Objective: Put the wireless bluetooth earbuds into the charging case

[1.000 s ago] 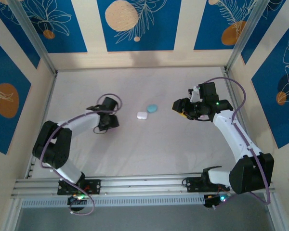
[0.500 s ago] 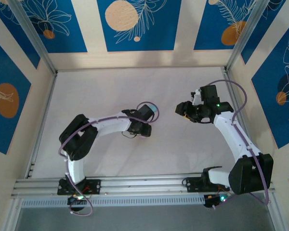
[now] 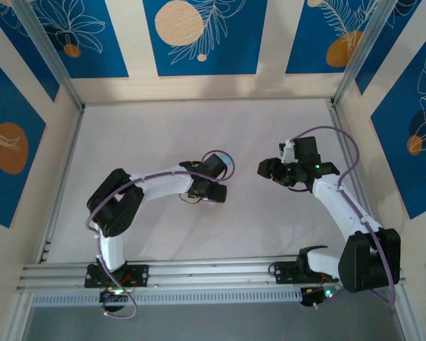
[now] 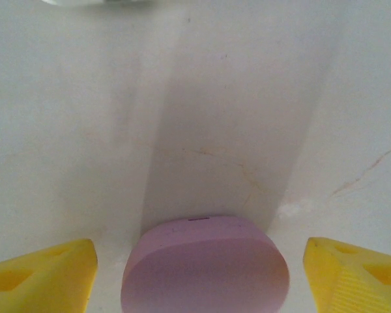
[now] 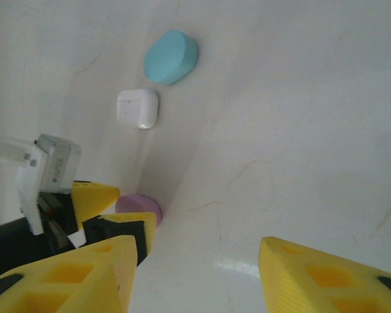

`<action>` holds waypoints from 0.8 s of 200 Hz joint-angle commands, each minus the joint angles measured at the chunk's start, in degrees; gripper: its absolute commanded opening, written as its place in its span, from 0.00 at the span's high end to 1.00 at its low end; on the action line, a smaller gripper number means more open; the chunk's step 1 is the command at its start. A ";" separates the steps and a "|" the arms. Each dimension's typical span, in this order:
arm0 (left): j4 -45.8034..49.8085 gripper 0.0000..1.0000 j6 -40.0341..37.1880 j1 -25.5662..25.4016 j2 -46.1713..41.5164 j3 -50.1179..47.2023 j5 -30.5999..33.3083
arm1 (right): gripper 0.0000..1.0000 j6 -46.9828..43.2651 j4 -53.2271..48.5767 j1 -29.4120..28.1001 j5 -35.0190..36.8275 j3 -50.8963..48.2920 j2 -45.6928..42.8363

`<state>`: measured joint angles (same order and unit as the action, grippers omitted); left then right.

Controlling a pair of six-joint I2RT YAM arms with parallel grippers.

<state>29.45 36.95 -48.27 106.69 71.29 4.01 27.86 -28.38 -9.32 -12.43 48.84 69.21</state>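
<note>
Lilac case lies flat between the spread jaws of the left gripper, touching neither; right gripper jaws spread too, over bare table; beyond them a white case; farthest, a blue case.

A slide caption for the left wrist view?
Open left tool straddling a lilac oval case on the white table.

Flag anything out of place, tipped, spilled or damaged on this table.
Nothing stands out. The lilac case, white case and light blue case all lie flat, look shut and sit apart, with no visible damage. The left claw straddles the lilac one, open, without touching it. Faint hairline marks cross the table.
</note>
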 commanded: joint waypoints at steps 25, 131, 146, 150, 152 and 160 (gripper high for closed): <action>-3.87 0.15 1.47 5.17 -16.11 -6.43 3.60 | 0.47 -19.02 8.66 -10.57 1.35 -0.87 2.86; -17.27 0.15 -3.20 19.22 -42.11 -25.92 9.62 | 0.47 -63.59 4.12 -29.07 4.08 8.20 25.07; -17.89 0.14 -4.38 19.35 -43.76 -27.27 10.75 | 0.47 -63.85 5.52 -29.22 4.18 9.37 27.36; -18.06 0.14 -4.62 19.44 -44.13 -27.50 11.01 | 0.47 -64.02 5.69 -29.27 3.82 9.74 27.86; -18.10 0.14 -4.70 19.49 -44.32 -27.69 11.10 | 0.47 -64.16 5.64 -29.26 3.57 9.95 28.03; -18.42 0.14 -5.18 19.65 -44.87 -28.23 11.39 | 0.47 -64.74 5.56 -29.49 3.11 10.66 28.78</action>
<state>14.00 34.68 -29.43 64.12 44.75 12.53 -32.25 -23.14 -38.13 -7.46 56.36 96.16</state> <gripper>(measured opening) 0.860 0.529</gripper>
